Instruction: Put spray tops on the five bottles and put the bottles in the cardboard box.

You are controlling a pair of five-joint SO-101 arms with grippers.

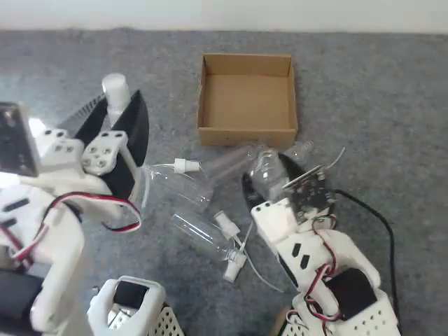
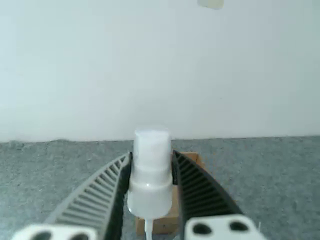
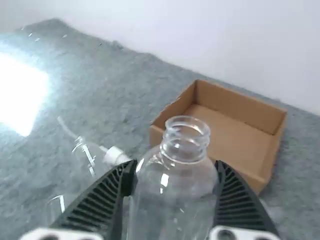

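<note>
My left gripper [image 1: 119, 112] [image 2: 151, 172] is shut on a white spray top [image 1: 115, 89] [image 2: 150, 172], held upright at the table's left, well left of the cardboard box [image 1: 246, 99]. My right gripper [image 1: 269, 175] [image 3: 172, 182] is shut on a clear, uncapped bottle [image 3: 172, 192] [image 1: 267, 170], its open neck pointing toward the box [image 3: 227, 127], just in front of the box's near wall. Between the arms lie other clear bottles [image 1: 178, 182] [image 1: 203, 234] on their sides, and spray tops [image 1: 183, 166] [image 1: 234, 262] with thin tubes.
Grey carpet [image 1: 378, 105] covers the table. A black cable [image 1: 374, 217] runs along the right arm's side. The white arm bases [image 1: 133, 311] stand at the near edge. Another clear bottle [image 1: 301, 149] lies by the box's front right corner.
</note>
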